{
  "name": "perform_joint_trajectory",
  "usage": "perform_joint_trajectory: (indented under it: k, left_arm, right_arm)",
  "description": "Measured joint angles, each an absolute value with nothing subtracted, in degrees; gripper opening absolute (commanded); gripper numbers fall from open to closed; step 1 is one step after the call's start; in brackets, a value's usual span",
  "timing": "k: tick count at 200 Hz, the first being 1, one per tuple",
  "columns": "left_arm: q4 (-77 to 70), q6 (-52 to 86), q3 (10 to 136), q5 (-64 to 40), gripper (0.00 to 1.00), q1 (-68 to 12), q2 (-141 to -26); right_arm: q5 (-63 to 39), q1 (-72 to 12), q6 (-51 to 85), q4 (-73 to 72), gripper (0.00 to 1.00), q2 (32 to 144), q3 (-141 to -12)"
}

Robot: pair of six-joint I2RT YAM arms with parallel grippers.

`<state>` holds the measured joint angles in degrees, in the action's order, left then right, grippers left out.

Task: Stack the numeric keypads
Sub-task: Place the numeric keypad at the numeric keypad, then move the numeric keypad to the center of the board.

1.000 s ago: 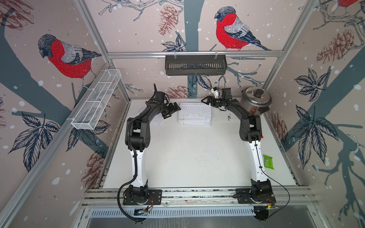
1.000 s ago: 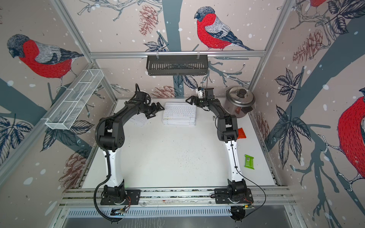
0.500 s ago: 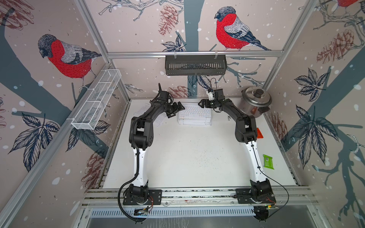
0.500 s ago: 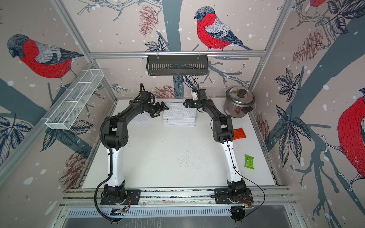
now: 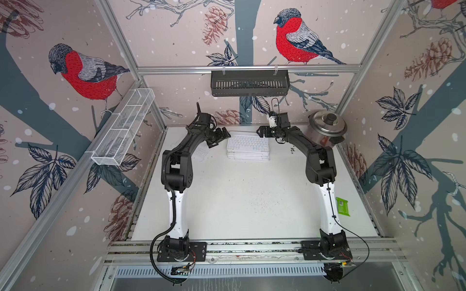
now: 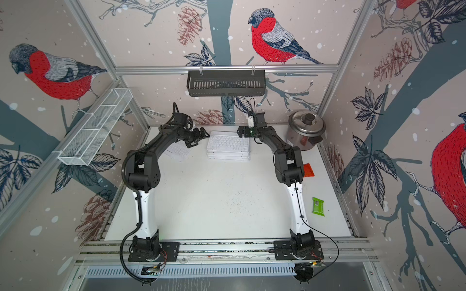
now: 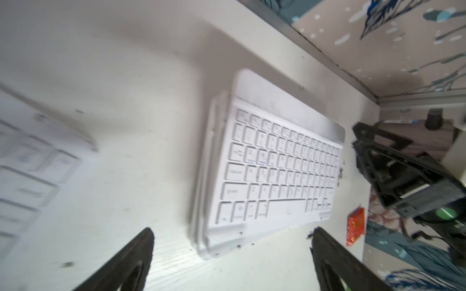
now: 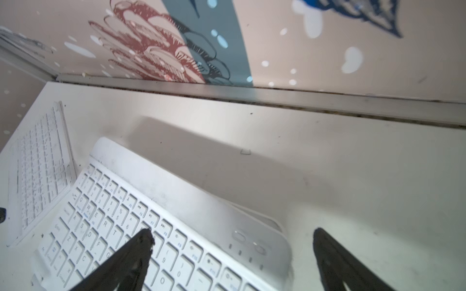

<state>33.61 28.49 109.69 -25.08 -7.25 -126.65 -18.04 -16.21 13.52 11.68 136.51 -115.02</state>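
A stack of white numeric keypads [image 5: 248, 147] [image 6: 229, 147] lies at the far middle of the table. One more white keypad [image 5: 201, 151] [image 6: 177, 150] lies flat to its left, partly under the left arm. My left gripper [image 5: 223, 134] [image 6: 201, 136] hovers open at the stack's far left corner. In its wrist view the stack [image 7: 274, 166] lies just beyond the empty gripper [image 7: 232, 234]. My right gripper [image 5: 261, 131] [image 6: 240, 131] hovers open at the stack's far right corner. In its wrist view the gripper [image 8: 233, 235] straddles the top keypad's [image 8: 156, 226] edge without touching it.
A steel pot [image 5: 326, 128] stands at the far right corner. An orange packet [image 6: 308, 170] lies beside the right arm, and a green packet [image 5: 342, 206] near the right edge. A black basket [image 5: 249, 82] hangs on the back wall, a white wire basket [image 5: 123, 128] on the left wall.
Both grippers are still near the stack's far corners. Both stay open. The keypads have not moved.
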Motion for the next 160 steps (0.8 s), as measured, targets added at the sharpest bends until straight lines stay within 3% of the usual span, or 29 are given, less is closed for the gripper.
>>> perform_joint_trajectory:
  k: [60, 113, 135, 160]
  left_arm:
    - [40.2, 22.9, 114.3, -15.3, 0.97, -3.9, -129.8]
    - [46.0, 18.9, 127.8, -1.1, 0.96, -1.0, -142.8]
    - [46.5, 17.8, 126.3, -0.4, 0.97, -1.3, -143.2]
    - [39.6, 18.1, 114.8, -1.6, 0.97, -1.6, -137.7]
  right_arm:
    - [-17.8, -15.6, 13.8, 7.3, 1.00, 133.6, -111.9]
    - [-16.5, -17.8, 15.0, 3.9, 1.00, 119.9, -94.6]
    - [-16.3, -17.9, 15.3, 2.3, 0.99, 115.0, -88.0]
    - [-16.2, -17.9, 16.5, 0.8, 0.99, 110.5, -82.3]
